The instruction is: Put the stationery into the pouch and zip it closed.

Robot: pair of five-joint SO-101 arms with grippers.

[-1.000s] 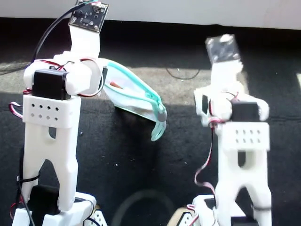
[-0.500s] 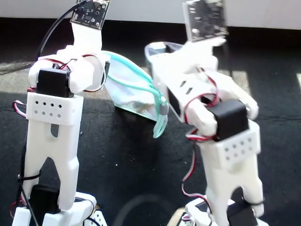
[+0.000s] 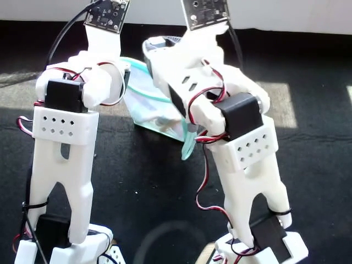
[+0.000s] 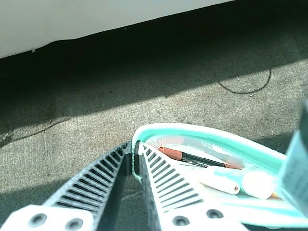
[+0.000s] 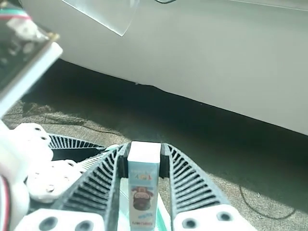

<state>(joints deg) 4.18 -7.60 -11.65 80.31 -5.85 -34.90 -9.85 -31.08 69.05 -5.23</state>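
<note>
The pouch (image 3: 144,104) is clear with a teal zip rim and hangs open between the two arms, above the dark mat. My left gripper (image 4: 133,147) is shut on the pouch's rim (image 4: 202,132) at one end. Inside lie a red and black pen (image 4: 192,156) and white markers (image 4: 226,180). My right gripper (image 5: 144,147) is shut on a small white eraser (image 5: 143,187) with a printed label, held over the pouch mouth close to the left gripper. In the high view the right gripper (image 3: 159,44) leans across over the pouch's top.
A dark grey cloth (image 3: 137,181) covers the table, and a bright sunlit band (image 3: 280,104) crosses it. A white wall (image 5: 216,57) runs along the back. A thin cable loop (image 4: 245,89) lies on the cloth beyond the pouch.
The right arm has swung from upright at the right side over to the left, bringing its gripper above the pouch. The left arm has stayed holding the pouch rim.
</note>
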